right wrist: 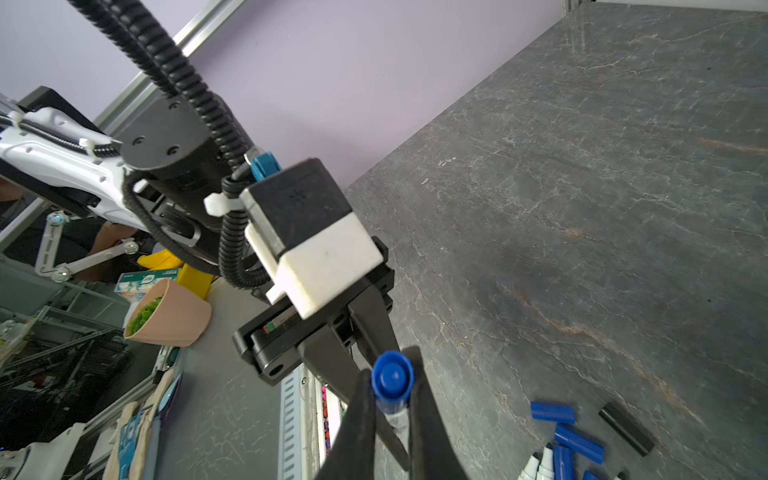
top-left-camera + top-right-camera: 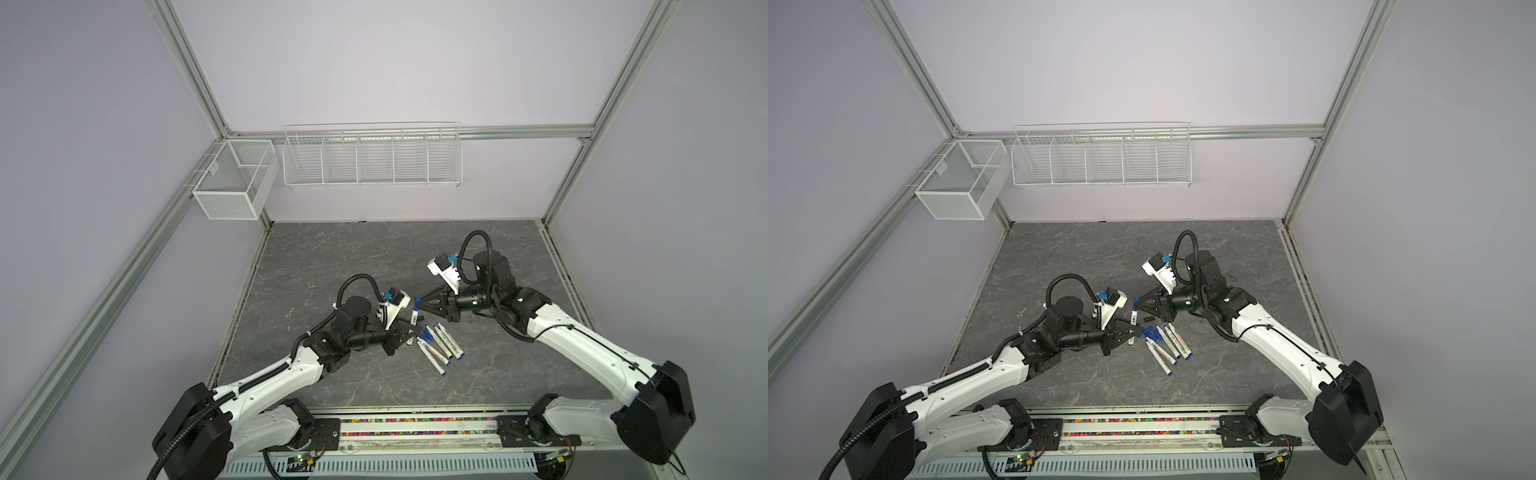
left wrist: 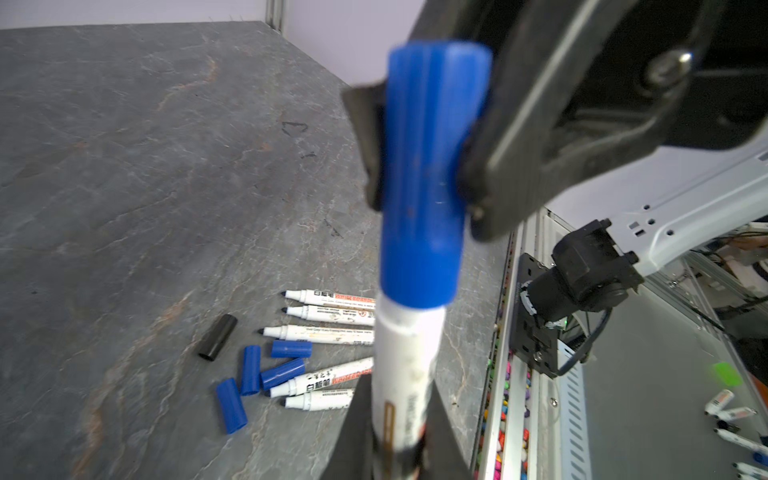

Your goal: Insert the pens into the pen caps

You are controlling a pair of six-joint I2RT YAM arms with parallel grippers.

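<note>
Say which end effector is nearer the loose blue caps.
Left. The left end effector grips the white pen barrel just beside the short blue plastic caps; the right end effector sits farther back, clamping that pen's blue cap.

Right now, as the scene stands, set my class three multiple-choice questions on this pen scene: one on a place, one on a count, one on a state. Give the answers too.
1. The black cap lies:
A) on the table beside the loose blue caps
B) stacked on top of them
C) against the back wall

2. Loose blue caps on the table:
A) two
B) six
C) four

3. The right gripper is:
A) open above the table
B) shut on the fitted cap of the held pen
C) shut on the black cap

Answers:
1 A, it lies flat next to the blue ones in the left wrist view.
2 C, that view shows four.
3 B, its fingers pinch the blue cap seated on the barrel.
</note>
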